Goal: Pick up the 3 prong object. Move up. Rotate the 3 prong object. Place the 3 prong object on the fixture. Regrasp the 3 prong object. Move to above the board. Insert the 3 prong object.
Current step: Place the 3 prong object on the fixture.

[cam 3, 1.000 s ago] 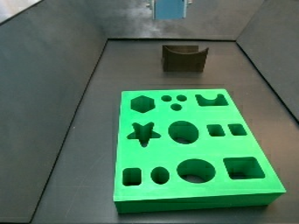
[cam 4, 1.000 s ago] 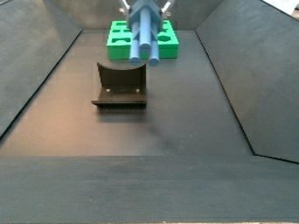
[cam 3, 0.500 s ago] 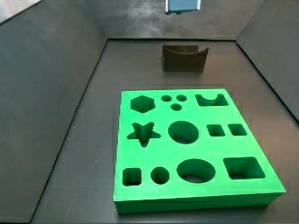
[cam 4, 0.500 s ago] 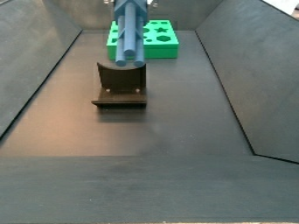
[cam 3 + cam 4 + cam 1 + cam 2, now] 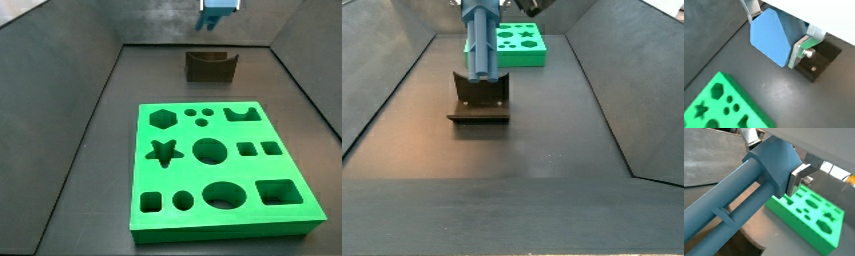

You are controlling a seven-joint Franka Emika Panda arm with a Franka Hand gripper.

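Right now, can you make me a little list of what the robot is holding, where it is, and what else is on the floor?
holding: the 3 prong object, blue-grey, clamped between the silver fingers
gripper: the gripper is up high, above the fixture
fixture: the fixture, dark, on the floor, nothing resting in it
board: the board, green, flat on the floor, holes unfilled
piece touching fixture: no

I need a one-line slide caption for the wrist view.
Gripper holds the 3 prong object above the fixture.
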